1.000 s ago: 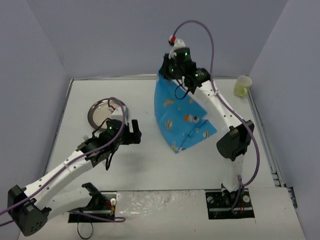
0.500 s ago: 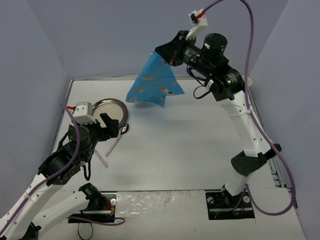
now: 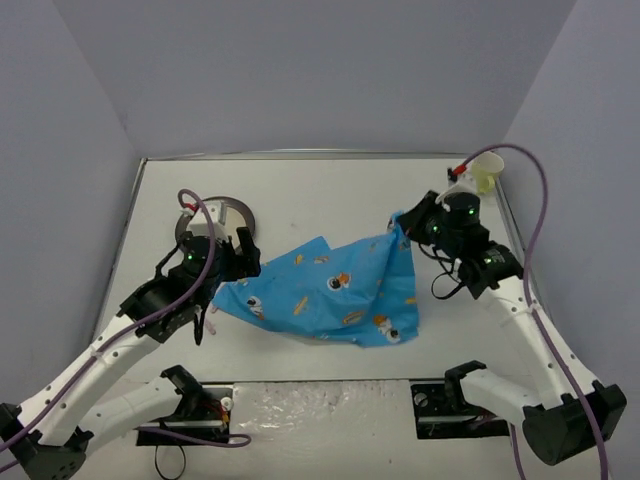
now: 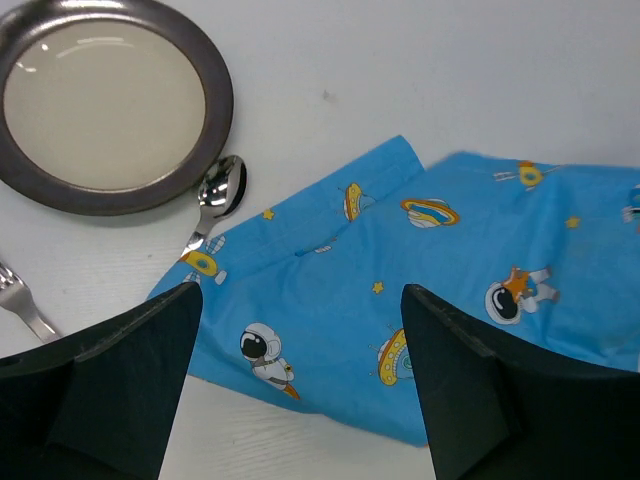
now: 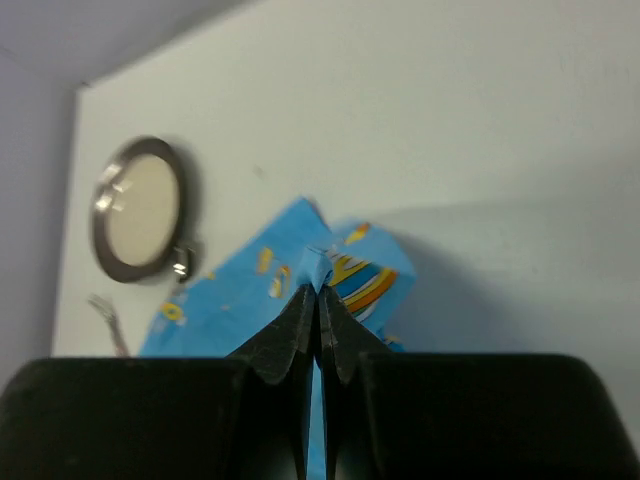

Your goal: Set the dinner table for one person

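- Two hands high over white bench [image 3: 330, 195], which carries everything; left hand [image 4: 300, 295] gaping, holding nothing, above left edge of cloth [image 3: 330, 290].
- Grey-rimmed plate [image 4: 105, 100], centre bare; spoon [image 4: 215, 195] just beside rim, fork [image 4: 20, 300] near: sharp in left wrist view only.
- Blue cloth, aloft 0.5 s ago, now draped across bench.
- Right hand [image 5: 318, 295] pinched tight on cloth corner.
- Pale cup [image 3: 487, 172] far right; contents unreadable.

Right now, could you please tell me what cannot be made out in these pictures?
- Silver metal spoon: left wrist view, handle end disappears at the blue astronaut-print cloth.
- Silver metal fork: left wrist view, cut off by the left edge.
- Round grey-rimmed plate: top view, partly behind the left arm.
- Pale yellow cup: top view, contents too small to tell.
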Robot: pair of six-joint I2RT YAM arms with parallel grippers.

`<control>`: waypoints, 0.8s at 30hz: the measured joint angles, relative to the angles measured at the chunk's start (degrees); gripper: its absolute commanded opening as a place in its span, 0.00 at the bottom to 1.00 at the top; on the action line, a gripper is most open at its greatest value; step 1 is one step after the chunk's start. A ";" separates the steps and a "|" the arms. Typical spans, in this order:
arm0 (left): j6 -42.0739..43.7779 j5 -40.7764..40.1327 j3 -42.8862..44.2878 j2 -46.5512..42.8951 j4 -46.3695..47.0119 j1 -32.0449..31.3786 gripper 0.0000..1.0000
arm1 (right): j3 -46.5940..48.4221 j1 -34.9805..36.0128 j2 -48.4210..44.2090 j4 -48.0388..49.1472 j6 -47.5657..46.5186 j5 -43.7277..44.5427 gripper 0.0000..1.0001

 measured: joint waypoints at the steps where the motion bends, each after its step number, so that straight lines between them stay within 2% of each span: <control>1: -0.17 0.54 -0.87 0.88 0.22 0.00 0.77 | -4.99 -0.02 -0.07 -0.48 0.76 0.14 0.00; 4: -0.82 2.15 -3.83 2.29 0.33 -0.02 0.77 | -17.13 -0.05 -0.61 -4.70 3.01 0.26 0.00; 6: -1.50 3.29 -5.26 3.08 0.87 -0.02 0.77 | -21.10 -0.05 -2.28 -6.82 4.14 0.60 0.00; 9: -1.92 4.49 -6.56 5.97 2.64 0.02 0.77 | -22.38 -0.05 -6.12 -8.44 5.38 2.50 0.00; 12: -1.45 5.55 -6.42 12.89 5.10 0.46 0.76 | -22.38 -0.17 -7.69 -8.29 6.10 4.77 0.00; 15: -0.06 7.43 -4.70 21.72 6.73 1.56 0.68 | -22.41 -0.84 -6.90 -8.53 6.43 6.15 0.00; 17: 1.51 9.79 -0.72 29.20 7.29 3.24 0.64 | -22.47 -1.66 -6.27 -8.62 6.44 6.41 0.00; 24: 7.72 15.52 22.10 53.26 9.28 7.89 0.60 | -22.68 -3.33 -5.33 -8.95 6.14 6.78 0.00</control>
